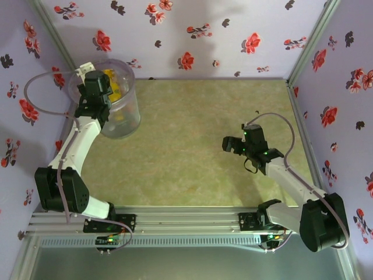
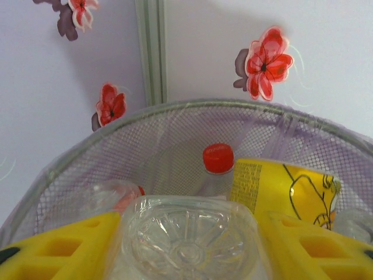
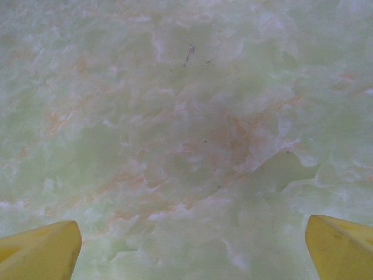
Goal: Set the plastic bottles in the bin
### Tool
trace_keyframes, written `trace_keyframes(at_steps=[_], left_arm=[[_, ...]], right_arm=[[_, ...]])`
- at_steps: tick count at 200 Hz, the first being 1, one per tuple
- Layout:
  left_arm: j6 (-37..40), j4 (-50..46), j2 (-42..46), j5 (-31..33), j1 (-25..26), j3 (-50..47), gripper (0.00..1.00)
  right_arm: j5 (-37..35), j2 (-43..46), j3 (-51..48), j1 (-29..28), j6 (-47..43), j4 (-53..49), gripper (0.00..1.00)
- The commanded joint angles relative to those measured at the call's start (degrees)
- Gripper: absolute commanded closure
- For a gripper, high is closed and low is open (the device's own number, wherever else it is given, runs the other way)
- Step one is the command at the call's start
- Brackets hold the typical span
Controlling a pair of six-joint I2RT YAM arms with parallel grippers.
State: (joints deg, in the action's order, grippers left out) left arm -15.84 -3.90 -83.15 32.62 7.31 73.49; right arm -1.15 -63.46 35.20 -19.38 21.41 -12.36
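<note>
At ten o'clock the left hand (image 2: 186, 249) holds a clear bottle (image 2: 186, 227) over the part-filled bin (image 1: 125, 118); the right hand (image 1: 235, 144) is wide; the task seems nearly done.

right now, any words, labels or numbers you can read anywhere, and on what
No text here can be read.
Yellow bottle in the bin: block of small dark print, too blurred to read.
Red cap: no lettering visible.
Clear bottle: bare base, no label showing.

Bright, soft, even light; faint shadows on the back wall (image 1: 233, 17); wrist-view foregrounds blurred.
</note>
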Motion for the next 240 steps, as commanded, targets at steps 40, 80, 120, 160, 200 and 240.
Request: trace_keyframes(at_steps=[40,80,120,160,200,240], left_arm=[[-2.11,-5.41,-0.56,-0.70,-0.51,-2.82,0.52],[-0.80,-6.67,-0.87,-3.10,-0.46,1.08,0.22],[-0.61,-12.49,-0.16,-6.59,-0.52,7.46,0.09],[0.62,-16.71,3.80,-8.44,-0.46,12.97,0.00],[1.40,-27.03,3.56,-8.45,-6.14,23.41,0.06],[-2.24,-37.34,-3.02,-18.98,-18.58,31.89,0.16]], right_arm=[[-0.65,0.30,1.54,0.24,-0.62,-0.60,0.01],[-0.71,0.57,1.12,0.30,-0.34,-0.35,0.01],[-0.48,0.34,1.04,0.30,-0.14,-0.03,0.01],[-0.27,-0.15,1.31,0.30,-0.23,0.14,0.01],[0.27,-1.22,1.77,0.29,-0.13,0.55,0.01],[0.35,-1.13,1.33,0.30,-0.29,0.86,0.01]])
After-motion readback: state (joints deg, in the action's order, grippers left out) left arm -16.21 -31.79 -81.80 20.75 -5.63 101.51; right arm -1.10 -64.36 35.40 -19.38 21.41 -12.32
